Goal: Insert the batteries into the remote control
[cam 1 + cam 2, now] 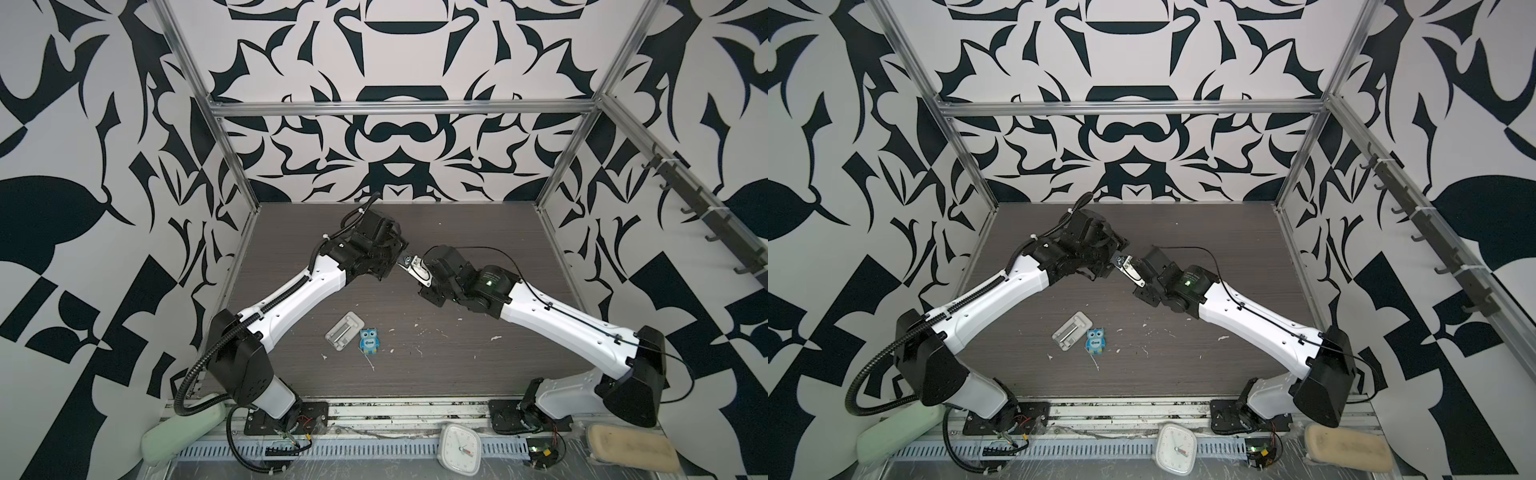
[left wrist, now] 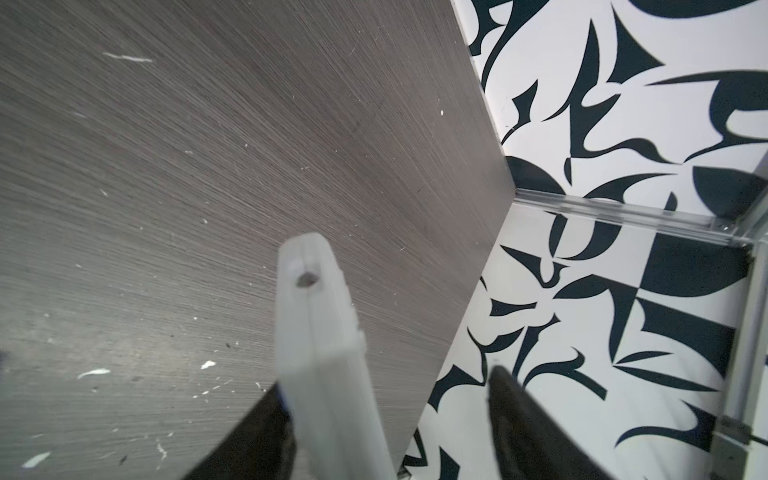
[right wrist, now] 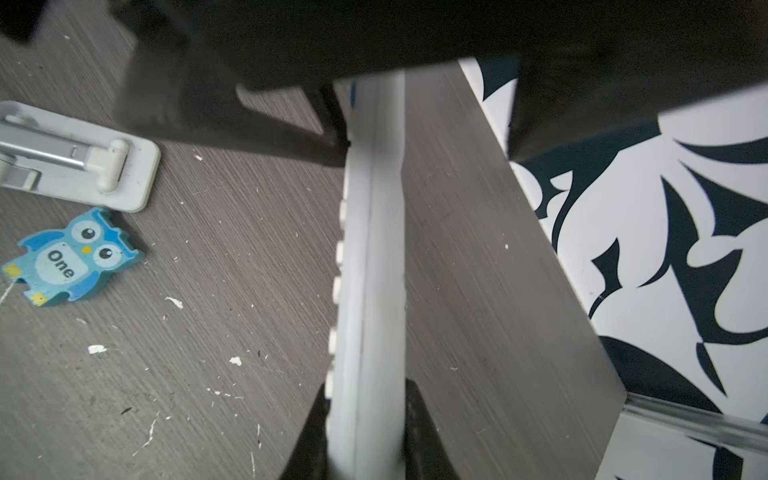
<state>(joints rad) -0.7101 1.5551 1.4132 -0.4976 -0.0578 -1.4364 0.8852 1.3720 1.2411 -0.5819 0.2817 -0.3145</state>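
Observation:
The remote control (image 1: 417,271) (image 1: 1130,269), long, slim and white, hangs in the air above the middle of the dark table between my two grippers. My right gripper (image 3: 368,401) (image 1: 424,279) is shut on one end of the remote (image 3: 370,266), which is edge-on with its small buttons along one side. My left gripper (image 2: 386,380) (image 1: 400,254) is open around the other end (image 2: 320,332). One dark finger (image 2: 266,419) lies beside the remote. The other finger (image 2: 523,419) stands well apart from it. The batteries are out of view.
A flat grey-white tray (image 1: 345,332) (image 3: 137,166) and a small blue owl figure (image 1: 369,341) (image 3: 70,257) lie on the table (image 1: 457,357) near the front middle. A white clock (image 1: 459,449), a green pad (image 1: 178,428) and a beige pad (image 1: 627,446) sit beyond the front edge.

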